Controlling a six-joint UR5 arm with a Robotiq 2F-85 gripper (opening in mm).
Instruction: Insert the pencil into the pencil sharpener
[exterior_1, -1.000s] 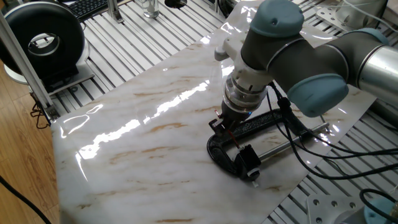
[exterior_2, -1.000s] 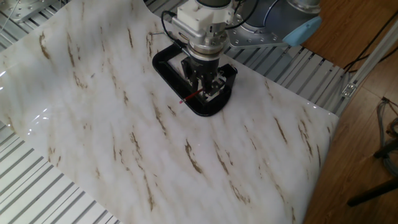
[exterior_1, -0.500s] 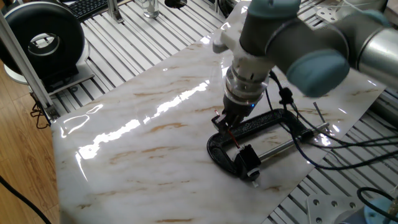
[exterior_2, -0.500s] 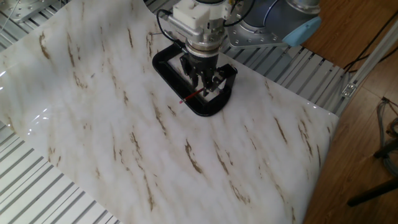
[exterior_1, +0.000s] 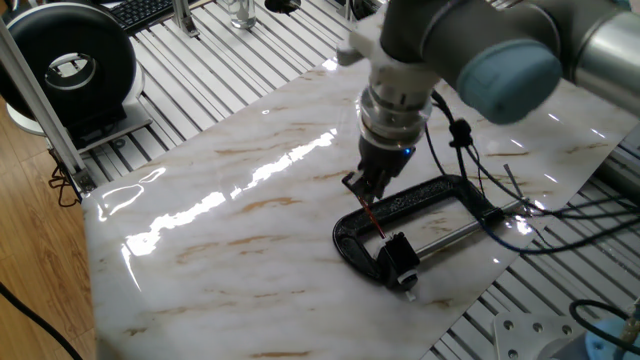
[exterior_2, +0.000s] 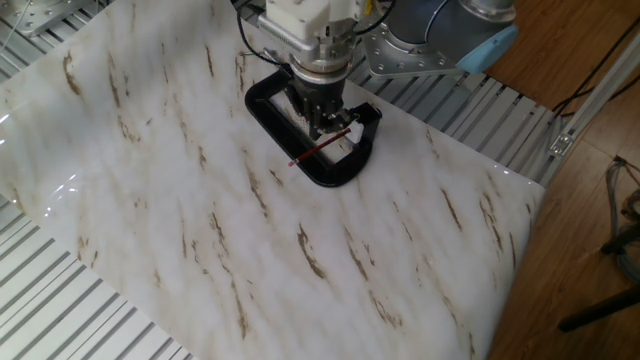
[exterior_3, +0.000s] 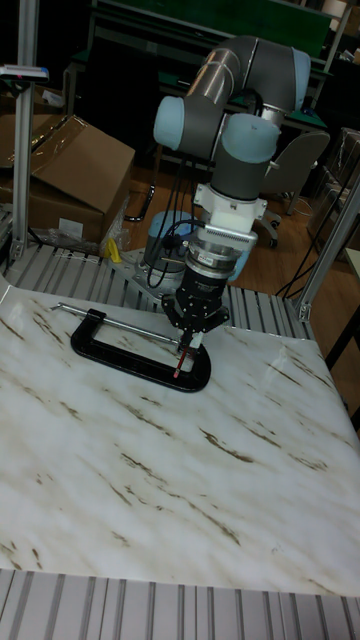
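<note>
My gripper (exterior_1: 367, 190) is shut above the pencil (exterior_1: 374, 218), a thin dark-red stick that slants over the black C-clamp (exterior_1: 440, 192). In the other fixed view the pencil (exterior_2: 312, 150) sticks out to the lower left of the gripper (exterior_2: 333, 128). The tall fixed view has the pencil (exterior_3: 180, 364) in the sharpener, just under the gripper (exterior_3: 188, 344). The pencil sharpener (exterior_1: 398, 254), a small black block, sits at the end of the clamp's silver screw rod (exterior_1: 470, 228). The pencil's lower end is in the block.
The clamp (exterior_3: 120, 356) lies flat on the marble-patterned sheet (exterior_1: 220, 230), near its edge. Black cables (exterior_1: 470, 170) trail from my wrist over the clamp. A black round device (exterior_1: 70, 65) stands off the sheet, and slatted metal table (exterior_2: 60, 330) surrounds it.
The gripper has risen without the pencil and drifted slightly away from the clamp. The pencil has stayed where it was, in the sharpener. The clamp and the block have not moved.
</note>
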